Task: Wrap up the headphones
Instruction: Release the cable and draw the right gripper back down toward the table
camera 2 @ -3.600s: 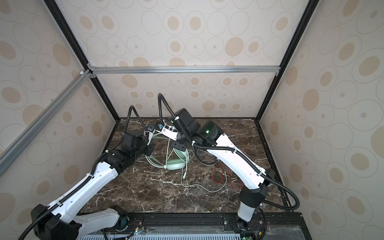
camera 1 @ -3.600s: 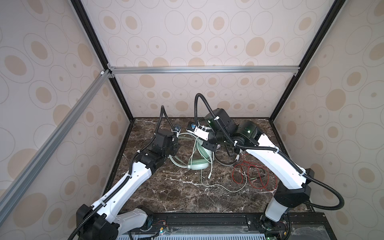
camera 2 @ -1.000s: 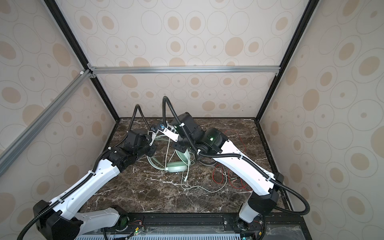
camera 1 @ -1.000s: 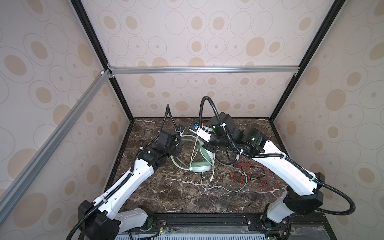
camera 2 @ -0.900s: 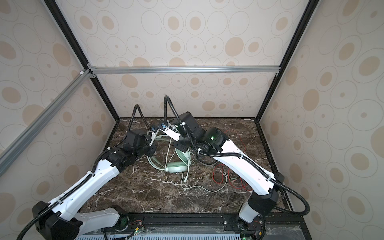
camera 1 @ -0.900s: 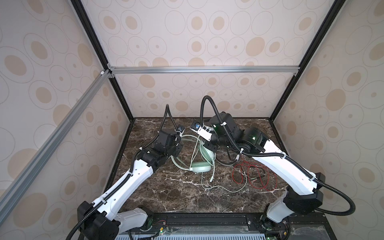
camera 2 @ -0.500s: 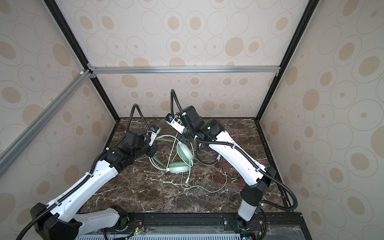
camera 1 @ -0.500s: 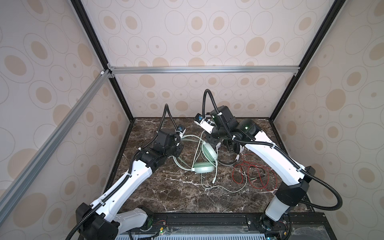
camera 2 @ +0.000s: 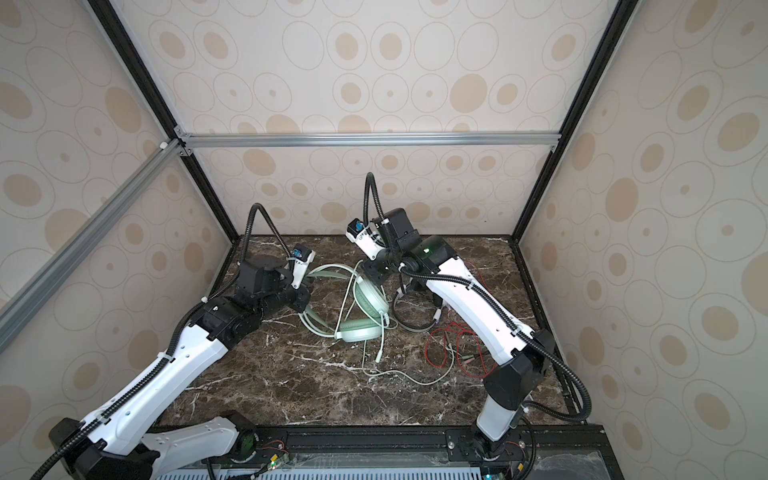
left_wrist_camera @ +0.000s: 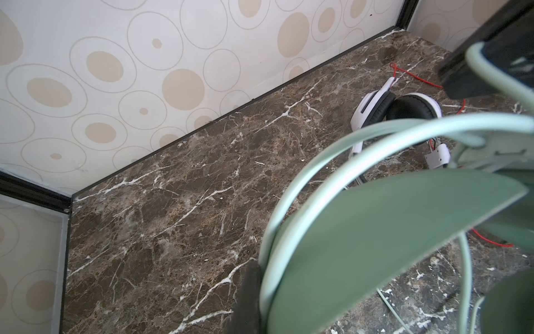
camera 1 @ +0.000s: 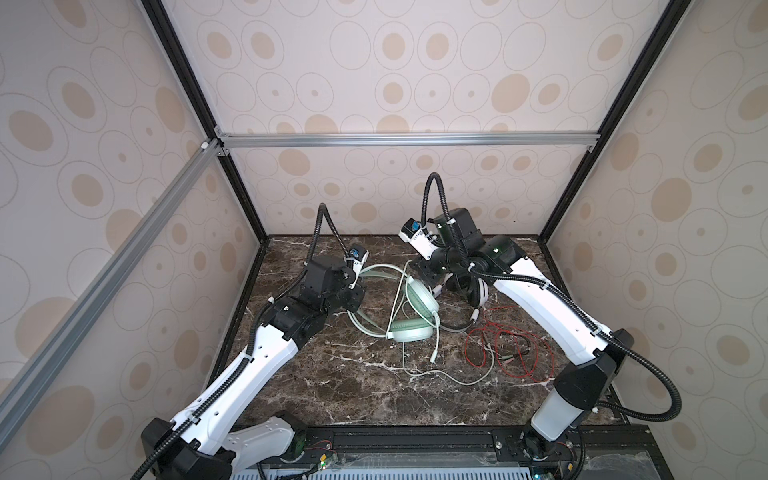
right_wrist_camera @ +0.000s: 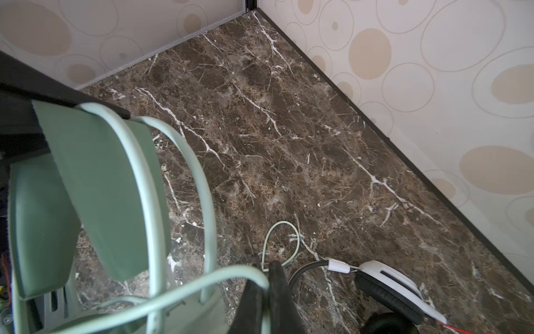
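The mint-green headphones lie mid-table, one ear cup flat and the other tilted up. My left gripper is shut on their headband. My right gripper hangs just behind the raised cup, shut on the pale green cable. The rest of the cable trails loose toward the front. The white-and-black headphones lie under my right forearm, partly hidden.
A thin red cable lies in loose loops at the right, overlapping the pale cable's end. Patterned walls close the back and both sides of the marble table.
My right gripper has moved slightly back from the mint ear cups, taking the pale cable along. The mint headphones shifted slightly; my left gripper kept its hold.
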### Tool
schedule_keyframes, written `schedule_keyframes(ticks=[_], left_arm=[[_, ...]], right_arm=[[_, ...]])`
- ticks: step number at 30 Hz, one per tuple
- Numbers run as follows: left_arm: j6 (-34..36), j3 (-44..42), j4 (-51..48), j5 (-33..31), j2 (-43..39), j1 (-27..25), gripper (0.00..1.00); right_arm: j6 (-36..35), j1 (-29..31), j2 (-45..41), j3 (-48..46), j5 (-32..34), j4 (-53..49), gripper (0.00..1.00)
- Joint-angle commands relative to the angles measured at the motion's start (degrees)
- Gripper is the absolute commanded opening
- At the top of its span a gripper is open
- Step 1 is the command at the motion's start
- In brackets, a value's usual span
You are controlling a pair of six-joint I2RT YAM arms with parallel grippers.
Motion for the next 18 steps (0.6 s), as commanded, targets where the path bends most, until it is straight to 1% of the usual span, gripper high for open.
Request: schedule_keyframes(ticks=[1, 3, 5, 7, 9, 14, 18], left_arm=[[-2.7, 5.2, 1.7, 4.9, -2.7, -0.6, 0.00], [-3.0, 6.2, 1.6, 5.3, -2.7, -0.5, 0.00], [-3.1, 7.5, 1.5, 5.7, -2.7, -0.6, 0.00], [-3.1, 8.8, 1.3, 6.2, -2.3, -0.5, 0.00], [-3.4, 9.6, 1.3, 6.8, -2.0, -0.5, 0.00], [-4.7, 10.5, 2.1, 7.9, -2.0, -0.5, 0.00], [-5.7, 11.8, 2.1, 9.1, -1.9, -0.5, 0.00]], right_arm=[[3.2, -2.8, -3.7, -3.9, -4.8, 7.1, 0.13], [4.8, -3.8, -5.4, -7.4, -7.8, 10.4, 0.16], [6.6, -4.9, -7.4, -11.1, -11.0, 13.9, 0.23], [8.1, -5.6, -8.9, -14.0, -13.7, 17.2, 0.33], [8.5, -6.0, -9.6, -15.4, -15.1, 18.3, 0.38], [10.7, -7.8, -11.9, -20.3, -19.9, 23.6, 0.44], [14.7, -9.5, -13.9, -25.8, -24.2, 30.6, 0.47]])
